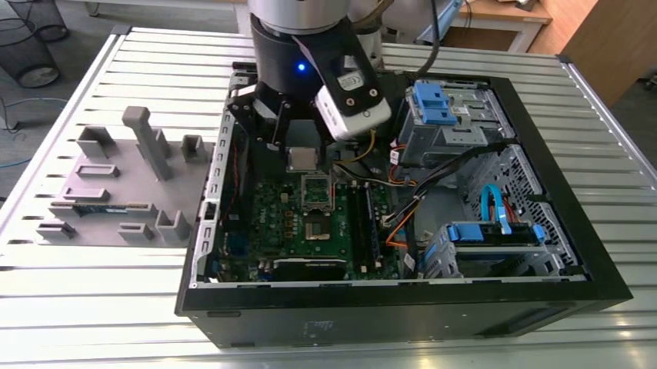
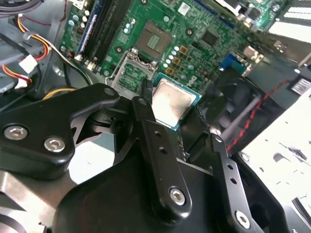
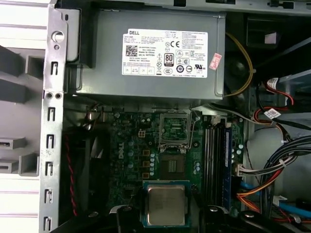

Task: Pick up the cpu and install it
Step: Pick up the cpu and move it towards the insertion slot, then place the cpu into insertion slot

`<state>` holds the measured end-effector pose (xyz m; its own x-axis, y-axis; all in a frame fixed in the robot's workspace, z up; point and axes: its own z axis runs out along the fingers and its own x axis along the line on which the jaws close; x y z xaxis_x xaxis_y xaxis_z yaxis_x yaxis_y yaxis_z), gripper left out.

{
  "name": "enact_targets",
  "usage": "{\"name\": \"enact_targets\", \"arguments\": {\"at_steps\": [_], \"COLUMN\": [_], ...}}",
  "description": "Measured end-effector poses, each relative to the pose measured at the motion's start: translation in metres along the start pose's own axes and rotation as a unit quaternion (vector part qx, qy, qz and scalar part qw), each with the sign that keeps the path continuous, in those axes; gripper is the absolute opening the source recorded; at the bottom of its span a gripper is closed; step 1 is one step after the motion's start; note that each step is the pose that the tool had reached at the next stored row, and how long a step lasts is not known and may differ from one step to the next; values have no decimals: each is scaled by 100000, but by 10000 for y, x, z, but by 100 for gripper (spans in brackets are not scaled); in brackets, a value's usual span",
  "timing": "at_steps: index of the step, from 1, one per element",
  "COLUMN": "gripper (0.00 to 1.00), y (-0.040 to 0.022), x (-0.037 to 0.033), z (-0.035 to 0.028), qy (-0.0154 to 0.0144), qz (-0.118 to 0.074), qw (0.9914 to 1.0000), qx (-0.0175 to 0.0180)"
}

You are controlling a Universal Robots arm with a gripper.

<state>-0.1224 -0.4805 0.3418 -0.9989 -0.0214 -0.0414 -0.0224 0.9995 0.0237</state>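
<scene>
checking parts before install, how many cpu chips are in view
1. The cpu is gripped in the hand, over the motherboard and near the socket. The arm may hide others.

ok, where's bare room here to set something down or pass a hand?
Free: table slats on the camera's side of the grey fixture tray and of the computer case, in the exterior view. Crowded: over the socket, where the gripper holds the cpu, and the cable bundle beside the motherboard.
</scene>
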Motion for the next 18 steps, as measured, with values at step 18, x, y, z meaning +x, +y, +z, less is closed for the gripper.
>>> {"name": "enact_targets", "arguments": {"at_steps": [18], "gripper": [47], "y": [-16], "x": [-218], "z": [188], "qy": [17], "qz": [78], "qw": [100000], "qx": [2]}}
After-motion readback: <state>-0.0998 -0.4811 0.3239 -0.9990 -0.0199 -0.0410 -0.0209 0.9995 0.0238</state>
